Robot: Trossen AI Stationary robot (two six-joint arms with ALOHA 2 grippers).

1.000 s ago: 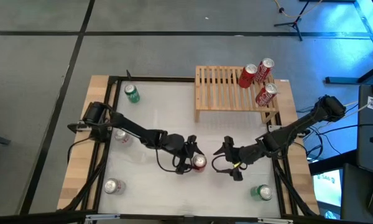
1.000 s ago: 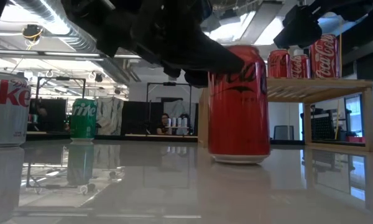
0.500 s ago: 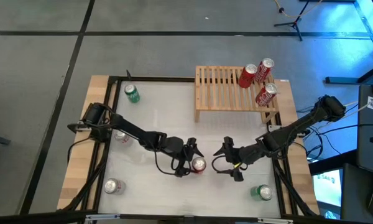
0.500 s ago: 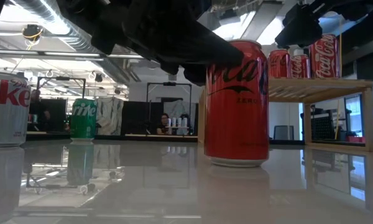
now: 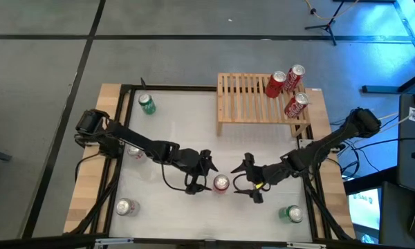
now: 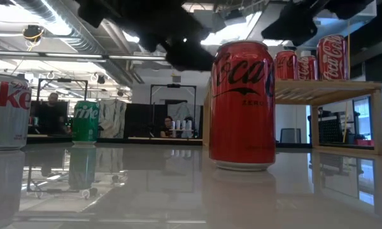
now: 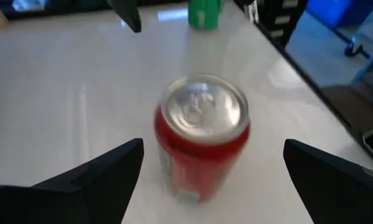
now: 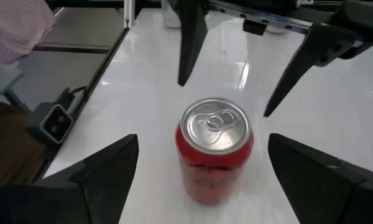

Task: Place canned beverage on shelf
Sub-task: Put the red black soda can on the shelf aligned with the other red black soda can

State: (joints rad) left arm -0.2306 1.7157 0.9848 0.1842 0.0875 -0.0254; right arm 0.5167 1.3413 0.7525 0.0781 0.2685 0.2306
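A red Coca-Cola can stands upright on its base on the white table, between my two grippers; it also shows in the low view. My left gripper is open just to the can's left, with the can ahead of its fingertips in the left wrist view. My right gripper is open just to the can's right, with the can ahead of it in the right wrist view. The light wooden slatted shelf stands at the far right and bears three red cans on its right part.
A green can stands at the far left. A silver can stands at the left edge and another at the near left. A green can stands at the near right. The shelf's left slats are bare.
My left gripper has drawn back from the red can toward the table's left. The can has shifted slightly nearer and now stands alone on the table. My right gripper has moved a little toward the can.
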